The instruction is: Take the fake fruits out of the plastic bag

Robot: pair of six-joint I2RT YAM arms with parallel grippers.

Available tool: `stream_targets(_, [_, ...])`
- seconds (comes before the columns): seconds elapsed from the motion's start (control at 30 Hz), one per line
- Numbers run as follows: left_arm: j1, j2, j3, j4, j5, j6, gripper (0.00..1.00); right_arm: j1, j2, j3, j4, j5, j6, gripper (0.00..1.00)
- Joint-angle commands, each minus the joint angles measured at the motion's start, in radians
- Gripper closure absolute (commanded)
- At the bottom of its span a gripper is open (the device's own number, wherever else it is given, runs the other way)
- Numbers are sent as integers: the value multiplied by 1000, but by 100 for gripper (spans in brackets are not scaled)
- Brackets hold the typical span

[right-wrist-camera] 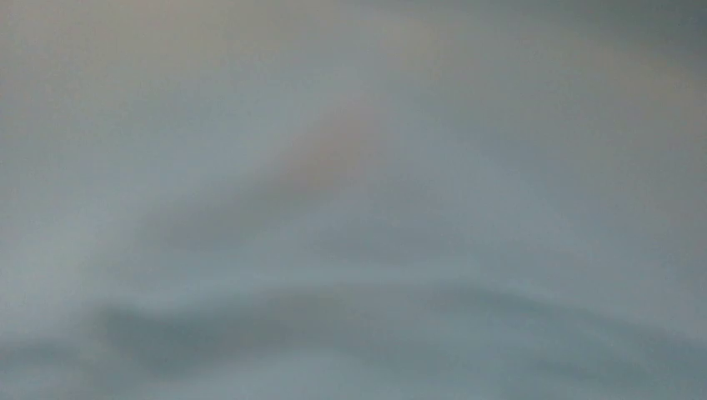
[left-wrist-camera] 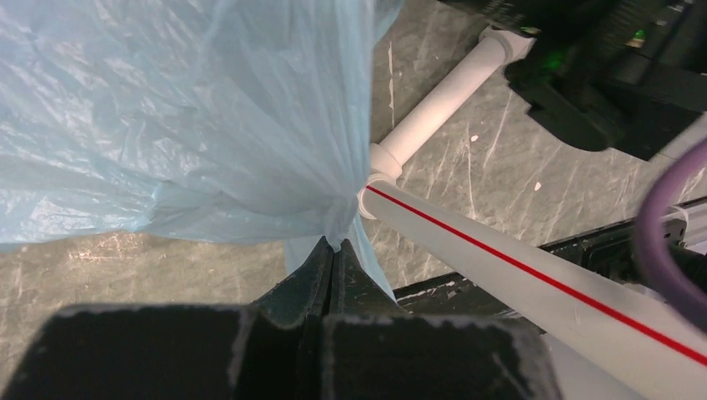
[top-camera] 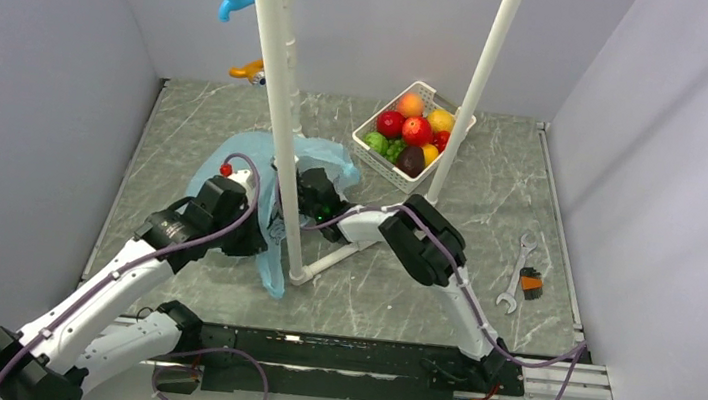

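My left gripper [left-wrist-camera: 333,250] has its jaws pressed together on a gathered twist of the plastic bag [left-wrist-camera: 167,125]. The thin light-blue film bunches right at the fingertips and fans out ahead and to the left of them, crinkled, over the marbled table [left-wrist-camera: 500,167]. Just to the right of these jaws a white pipe [left-wrist-camera: 433,108] of the frame runs away along the table, its joint close beside the pinched film.

My right gripper [top-camera: 313,198] sits on the other side of the upright white pole [top-camera: 282,131] from the left one, its nose at the bag's open mouth. Its own camera gives only a pale blue-grey blur with a faint peach smear. Those jaws stand wide open, but I cannot tell whether anything lies between them.

Beyond the right gripper and off to its right, well apart from it, stands a white slotted basket [top-camera: 374,165]. The fake fruits [top-camera: 416,131] I can see are heaped inside it: two red ones in the middle, an orange one at the far corner and yellow-orange ones along the right side. With them lie green fruits [top-camera: 375,142] at the left corner and a dark purple fruit [top-camera: 411,160] at the near edge.

What the bag itself holds I cannot tell, since film and arms hide its inside.
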Motion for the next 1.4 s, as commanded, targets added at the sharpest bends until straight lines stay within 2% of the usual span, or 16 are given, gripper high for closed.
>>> stream_targets(0.0, [-4,36,34,41,32,35,100,40,89,146,-61,-15,-66,0])
stream_targets(0.1, [-3,60,46,44,22,38,100,67,142,218,-125,88,-66,0])
stream_targets(0.17, [-3,63,53,42,14,32,100,83,160,251,-202,336,-34,1])
stream_targets(0.23, [-3,56,58,31,-4,23,100,81,151,239,-248,515,54,3])
stream_targets(0.33, [-3,32,60,-3,-41,7,100,53,95,157,-289,727,167,11])
stream_targets(0.4, [-2,10,56,-26,-70,-6,100,25,37,83,-310,801,242,19])
stream_targets(0.5, [-4,-38,46,-67,-118,-29,100,-16,-61,-38,-316,805,307,30])
stream_targets(0.63, [-3,-118,24,-101,-167,-58,100,-27,-176,-194,-228,747,262,45])
stream_targets(0.67, [-2,-132,16,-102,-167,-61,100,-28,-201,-221,-212,719,247,54])
stream_targets(0.8, [-2,-132,11,-113,-136,-52,100,-29,-296,-290,-174,644,185,79])
stream_targets(0.83, [-2,-121,17,-120,-132,-46,100,-29,-326,-296,-183,651,176,82])
stream_targets(1.07, [-1,-111,137,-181,-201,5,100,-52,-464,-250,-315,768,124,80])
stream_targets(1.2, [-1,-138,215,-231,-253,27,100,-84,-496,-183,-463,927,146,78])
stream_targets(1.37, [-2,-173,269,-279,-269,41,100,-102,-634,-227,-592,1164,168,78])
